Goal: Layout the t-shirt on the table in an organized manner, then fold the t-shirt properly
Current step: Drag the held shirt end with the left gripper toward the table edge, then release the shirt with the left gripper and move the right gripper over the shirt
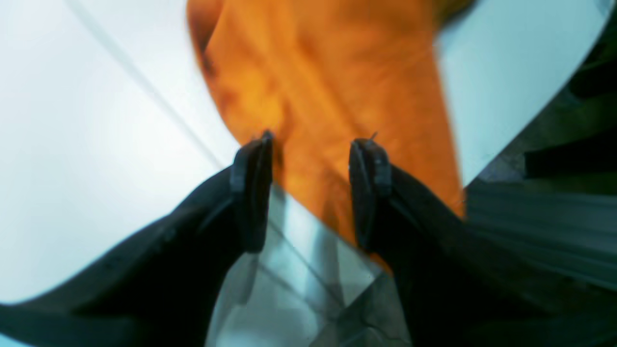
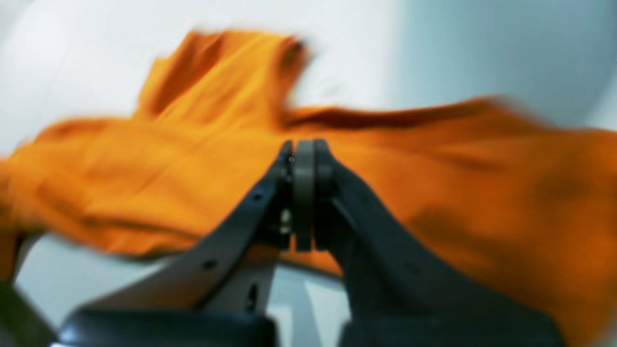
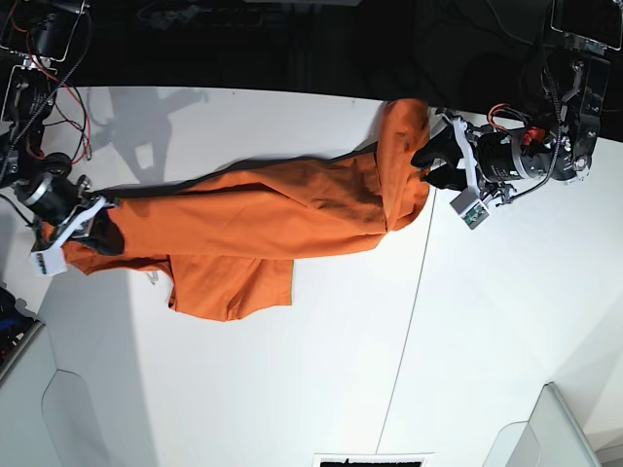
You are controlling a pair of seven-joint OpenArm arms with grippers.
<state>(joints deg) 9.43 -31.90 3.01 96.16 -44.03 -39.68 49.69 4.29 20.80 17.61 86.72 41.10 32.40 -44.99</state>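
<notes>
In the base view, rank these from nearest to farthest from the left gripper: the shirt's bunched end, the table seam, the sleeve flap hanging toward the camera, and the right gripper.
1. Bunched end, right beside the left gripper.
2. Table seam, just below it.
3. Sleeve flap, mid-table, low on the t-shirt.
4. Right gripper, far at the view's left.

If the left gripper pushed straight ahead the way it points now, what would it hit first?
Most likely the t-shirt: the left gripper stands open, with orange cloth lying between and ahead of it. Depth is blurred.

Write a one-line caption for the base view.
Orange t-shirt stretched across the white table between two grippers.
</notes>
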